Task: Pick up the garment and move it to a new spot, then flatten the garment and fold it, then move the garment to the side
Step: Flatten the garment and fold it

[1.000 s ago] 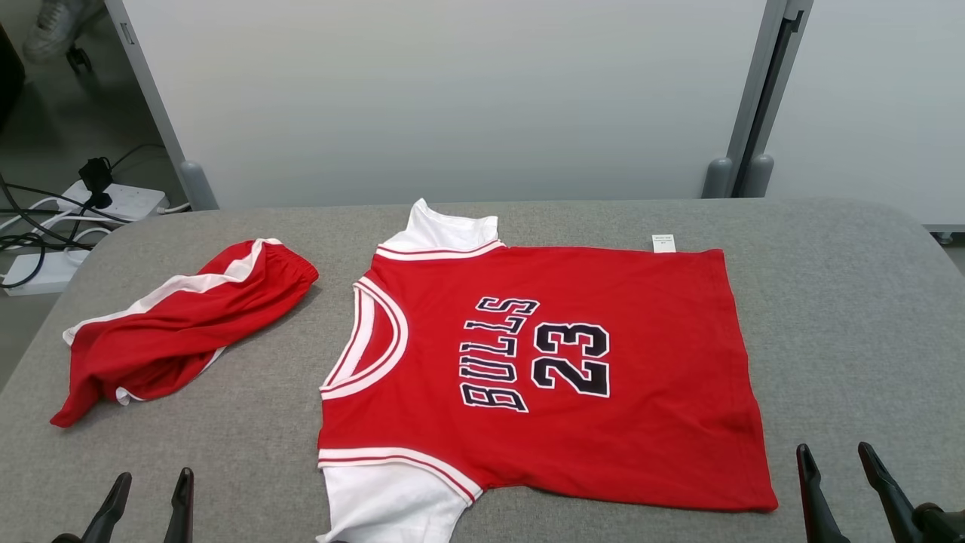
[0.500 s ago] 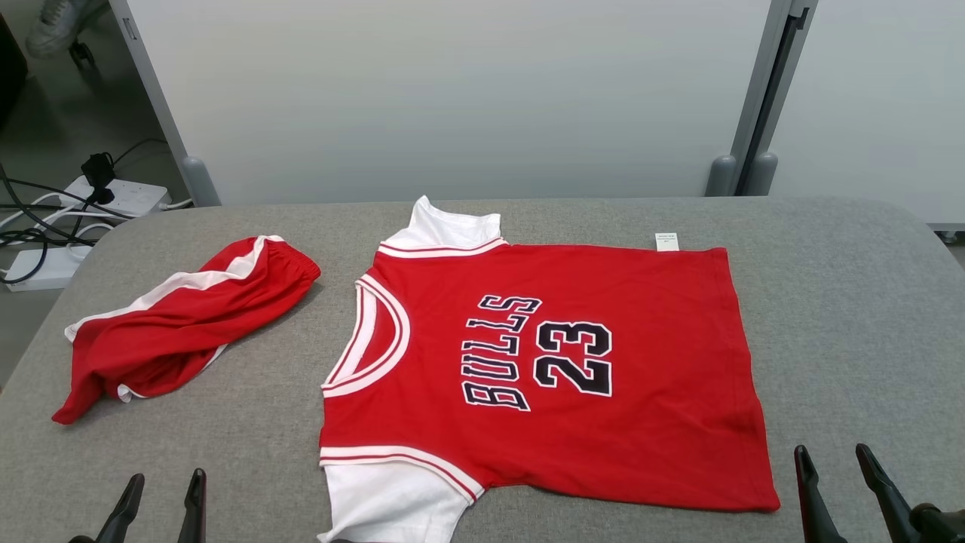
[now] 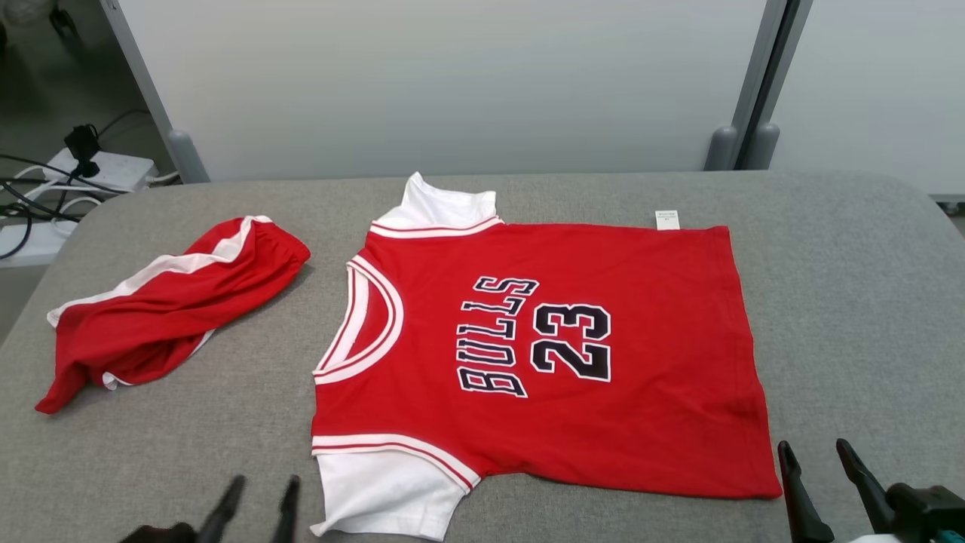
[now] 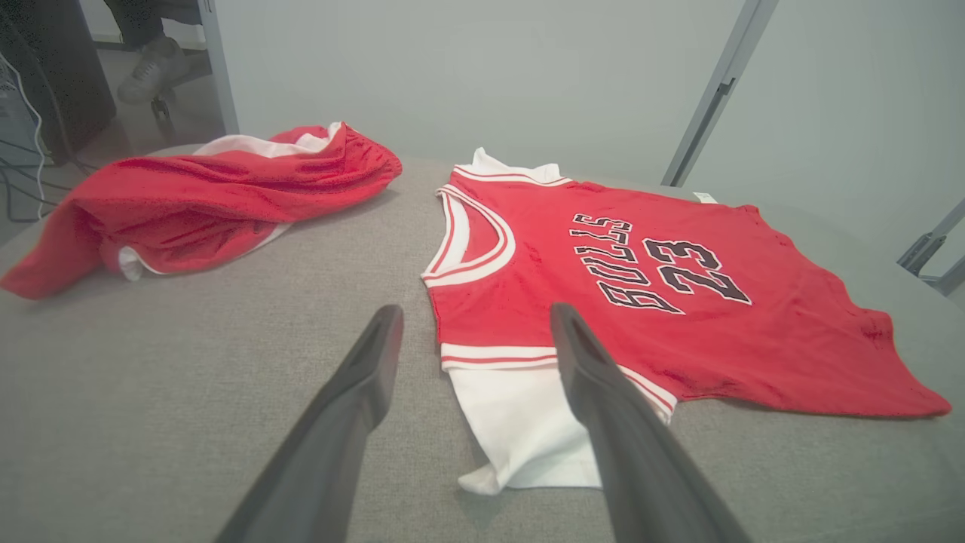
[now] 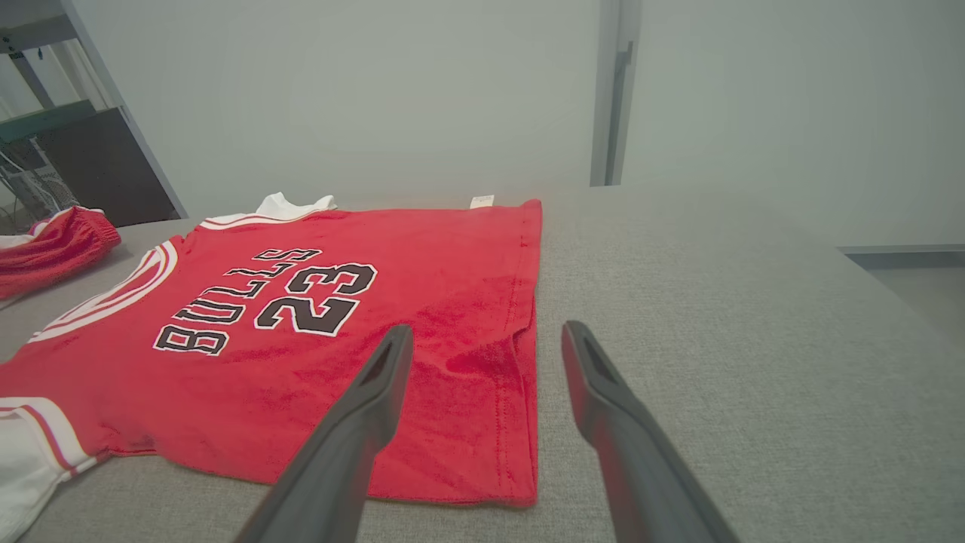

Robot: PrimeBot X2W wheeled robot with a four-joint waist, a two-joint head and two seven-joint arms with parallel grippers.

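Jersey (image 3: 543, 354) is flanked by left hand (image 3: 264, 486) and right hand (image 3: 814, 449), both released; one layer alone may be caught by shallow pinches.

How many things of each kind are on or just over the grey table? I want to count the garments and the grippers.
jersey, laid flat, number 23: 1
crumpled red and white garment: 1
grippers, both open: 2 (left gripper, right gripper)
Total: 4
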